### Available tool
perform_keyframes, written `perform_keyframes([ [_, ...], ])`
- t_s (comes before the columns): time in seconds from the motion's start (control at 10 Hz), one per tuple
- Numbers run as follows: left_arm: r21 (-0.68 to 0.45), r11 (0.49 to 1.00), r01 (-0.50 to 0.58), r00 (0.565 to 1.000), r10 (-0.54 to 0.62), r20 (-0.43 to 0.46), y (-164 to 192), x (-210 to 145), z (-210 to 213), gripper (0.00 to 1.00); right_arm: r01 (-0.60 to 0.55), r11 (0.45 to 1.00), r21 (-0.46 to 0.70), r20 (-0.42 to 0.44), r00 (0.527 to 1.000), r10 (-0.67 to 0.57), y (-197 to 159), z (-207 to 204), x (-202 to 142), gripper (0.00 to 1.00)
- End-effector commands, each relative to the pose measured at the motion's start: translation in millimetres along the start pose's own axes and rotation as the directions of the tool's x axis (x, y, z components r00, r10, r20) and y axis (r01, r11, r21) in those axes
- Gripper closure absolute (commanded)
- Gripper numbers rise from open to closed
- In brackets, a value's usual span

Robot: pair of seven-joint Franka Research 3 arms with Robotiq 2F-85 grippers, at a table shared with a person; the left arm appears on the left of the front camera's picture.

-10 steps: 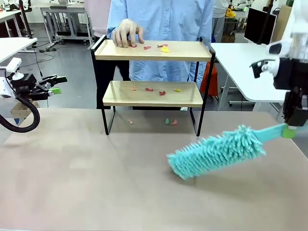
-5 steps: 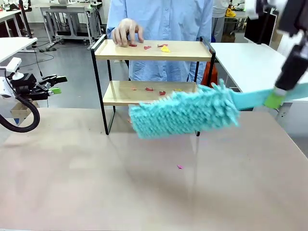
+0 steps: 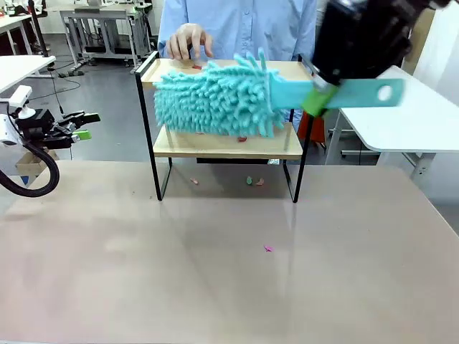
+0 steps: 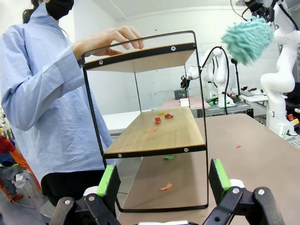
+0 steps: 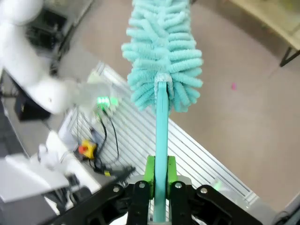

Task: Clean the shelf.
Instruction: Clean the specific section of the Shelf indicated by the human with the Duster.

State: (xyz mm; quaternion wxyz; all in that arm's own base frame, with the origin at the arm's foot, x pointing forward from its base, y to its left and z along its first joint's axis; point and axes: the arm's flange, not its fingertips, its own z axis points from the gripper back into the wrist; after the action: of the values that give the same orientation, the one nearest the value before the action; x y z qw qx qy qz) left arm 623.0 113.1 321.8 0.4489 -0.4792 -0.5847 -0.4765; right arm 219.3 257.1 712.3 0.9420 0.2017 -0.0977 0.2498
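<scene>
The shelf [image 3: 179, 147] stands at the table's far side, with small coloured scraps [image 3: 242, 138] on its lower board and a red one on the top board. My right gripper [image 3: 314, 100] is shut on the handle of a fluffy teal duster [image 3: 215, 100], held in the air level with the top board. In the left wrist view the duster [image 4: 248, 37] hangs apart from the shelf [image 4: 154, 136], on the robot's side. The right gripper [image 5: 159, 174] clamps the teal handle [image 5: 161, 136]. My left gripper [image 3: 80, 127] is open at the far left; its pads [image 4: 108, 180] hold nothing.
A person in a light blue shirt stands behind the shelf with one hand [image 3: 188, 43] on the top board. Scraps [image 3: 249, 180] lie on the table under the shelf, and a pink one [image 3: 268, 249] lies mid-table. White tables [image 3: 401, 107] stand at the right.
My right arm swung the duster up from low over the table at the right, leftward to the shelf's top board level. A pink scrap has appeared mid-table. The left arm stayed still.
</scene>
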Motion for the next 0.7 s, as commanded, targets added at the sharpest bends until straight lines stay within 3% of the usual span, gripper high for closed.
perform_keyframes([
  [0.0, 0.001, 1.000, 0.011, 1.000, -0.011, -0.003, 0.3, 3.5, -0.2, 0.00, -0.061, 0.996, 0.059, -0.047, 0.997, 0.064, -7.8, 0.9, -3.6, 0.87],
  [0.1, 0.001, 1.000, 0.011, 1.000, -0.011, -0.003, 0.3, 3.5, -0.2, 0.00, 0.000, 1.000, 0.000, 0.000, 1.000, 0.000, 0.0, 0.0, 0.0, 0.87],
  [0.5, 0.001, 1.000, 0.011, 1.000, -0.011, -0.003, 0.3, 3.5, -0.2, 0.00, 0.001, 1.000, -0.001, -0.003, 1.000, -0.001, 1.2, -2.0, 0.8, 0.87],
  [0.6, 0.001, 1.000, 0.011, 1.000, -0.011, -0.003, 0.3, 3.5, -0.2, 0.00, 0.004, 1.000, -0.001, 0.088, 0.996, -0.004, 32.5, -3.2, 11.1, 0.87],
])
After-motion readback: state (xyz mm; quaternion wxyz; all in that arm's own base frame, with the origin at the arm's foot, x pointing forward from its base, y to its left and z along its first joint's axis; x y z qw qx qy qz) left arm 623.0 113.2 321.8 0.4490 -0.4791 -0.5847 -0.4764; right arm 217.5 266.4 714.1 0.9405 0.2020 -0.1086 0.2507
